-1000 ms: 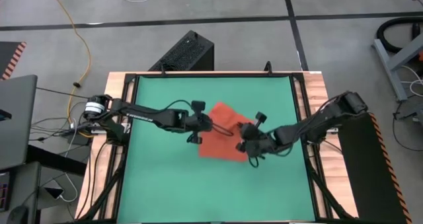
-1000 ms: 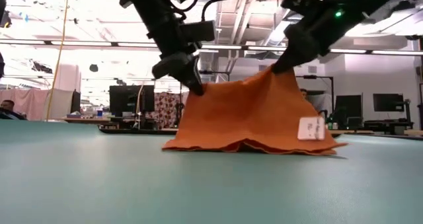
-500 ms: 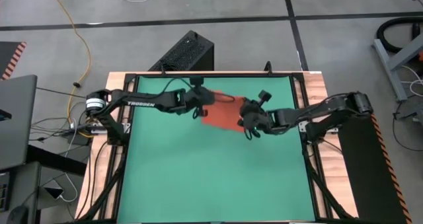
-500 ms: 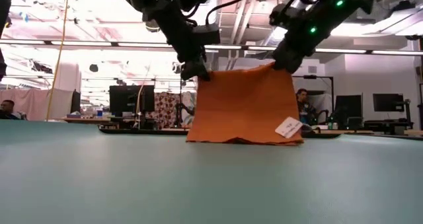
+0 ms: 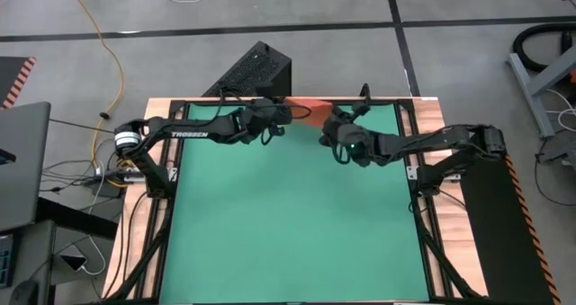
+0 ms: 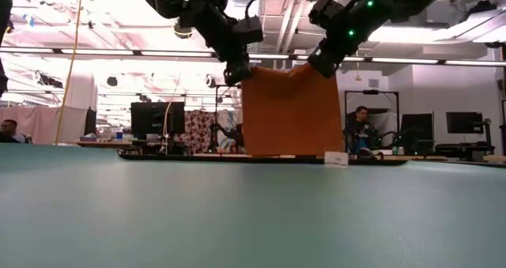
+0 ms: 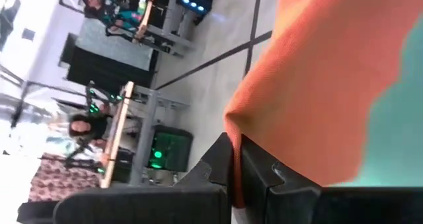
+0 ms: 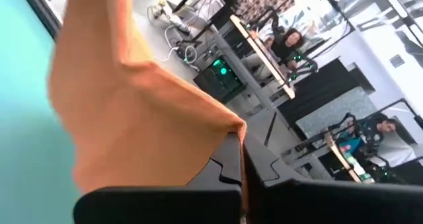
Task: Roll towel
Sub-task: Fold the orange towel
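Note:
The orange-red towel [image 6: 292, 110] hangs like a curtain between my two grippers at the table's far edge; in the high view it shows only as a narrow orange strip [image 5: 307, 106]. Its white tag [image 6: 336, 158] is at table level by the lower right corner. My left gripper [image 6: 236, 74] is shut on the towel's upper left corner. My right gripper [image 6: 320, 62] is shut on its upper right corner. Both are well above the green mat [image 5: 288, 215]. My left gripper pinches the towel's upper left corner [image 7: 232, 121] between its two fingers, coming from the table's left side and slanting down. The towel hangs below, its top edge stretched toward the other gripper. My right gripper pinches the towel's upper right corner [image 8: 232, 127] between its two fingers, coming from the table's right side and slanting down. The towel hangs below it, with its lower edge [image 6: 288, 153] down at table level.
The table's black frame rail [image 5: 288, 101] runs just under the towel at the far edge. A black box [image 5: 255, 71] stands on the floor beyond it. People sit at desks in the room behind [image 6: 362, 126]. The green mat lies open toward the near side.
Both grippers have gone toward the table's far edge and up, keeping hold of the towel's corners. The towel has been dragged off the middle of the mat to the far edge and lifted; it now hangs nearly straight, where earlier its lower part lay spread on the mat.

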